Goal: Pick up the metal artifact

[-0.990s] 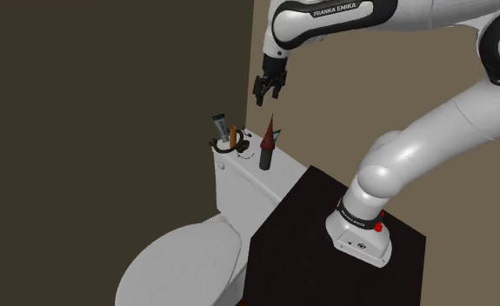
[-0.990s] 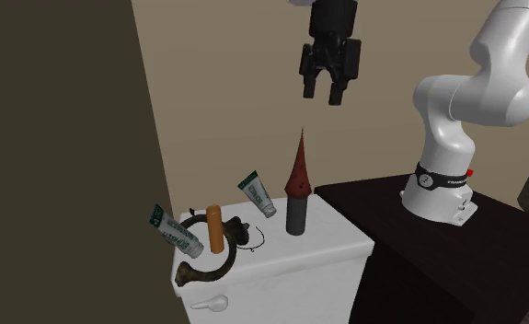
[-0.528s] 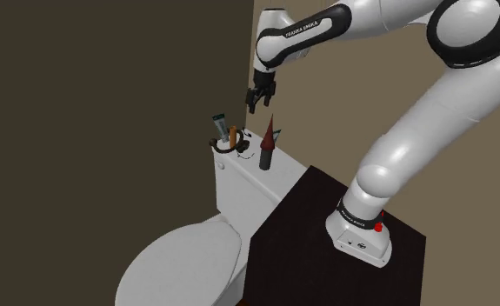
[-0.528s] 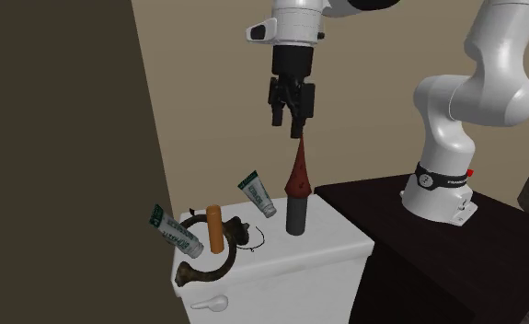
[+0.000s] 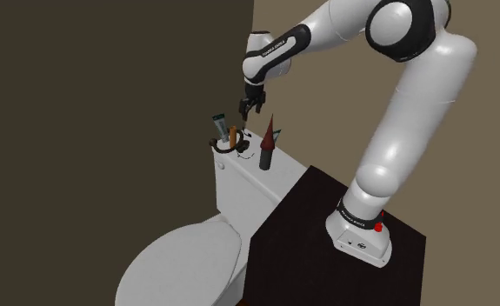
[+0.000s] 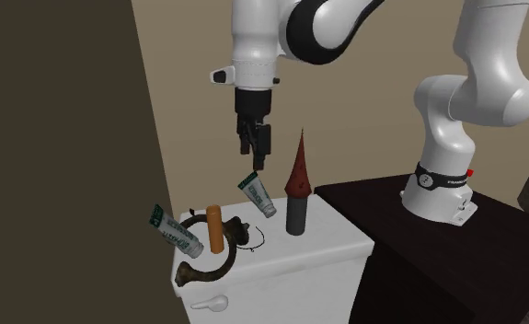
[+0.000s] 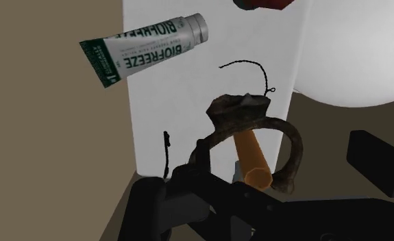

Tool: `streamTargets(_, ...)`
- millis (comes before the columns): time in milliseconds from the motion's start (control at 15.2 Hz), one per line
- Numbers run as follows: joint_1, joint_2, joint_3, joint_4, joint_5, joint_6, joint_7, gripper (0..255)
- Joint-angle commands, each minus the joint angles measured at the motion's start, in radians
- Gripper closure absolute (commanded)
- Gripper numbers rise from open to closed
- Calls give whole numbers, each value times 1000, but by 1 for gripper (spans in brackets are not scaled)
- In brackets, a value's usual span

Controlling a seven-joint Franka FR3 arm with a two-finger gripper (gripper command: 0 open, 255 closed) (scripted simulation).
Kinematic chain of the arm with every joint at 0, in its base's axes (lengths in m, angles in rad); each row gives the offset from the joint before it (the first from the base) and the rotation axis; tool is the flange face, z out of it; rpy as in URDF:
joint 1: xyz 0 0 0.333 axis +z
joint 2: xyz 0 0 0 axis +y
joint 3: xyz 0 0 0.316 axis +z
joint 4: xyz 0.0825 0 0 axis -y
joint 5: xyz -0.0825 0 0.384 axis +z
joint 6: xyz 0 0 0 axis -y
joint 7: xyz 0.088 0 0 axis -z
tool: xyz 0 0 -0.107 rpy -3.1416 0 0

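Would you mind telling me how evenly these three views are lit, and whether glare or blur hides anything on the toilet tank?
Shoulder view: the wall at left is dim, the wall at right brighter; no glare on the tank. Second exterior view: same split, and the dark ring artifact stands out clearly on white. Wrist view: sharp; the tube reads legibly, no shadow under it.

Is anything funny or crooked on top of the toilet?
Yes. One green-and-white tube sits tilted at the back of the toilet tank, cap end down, and a second tube tilts the same way beside the ring. That lumpy dark ring circles an upright orange stick.
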Motion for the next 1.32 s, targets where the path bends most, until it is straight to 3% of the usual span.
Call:
streamTargets(0,-6,73,-3,46,6,26,-17,0)
streamTargets(858,-76,573,-2,474,44,87,-117,0)
streamTargets(1254,-80,629,3,477,49,139,-118,0)
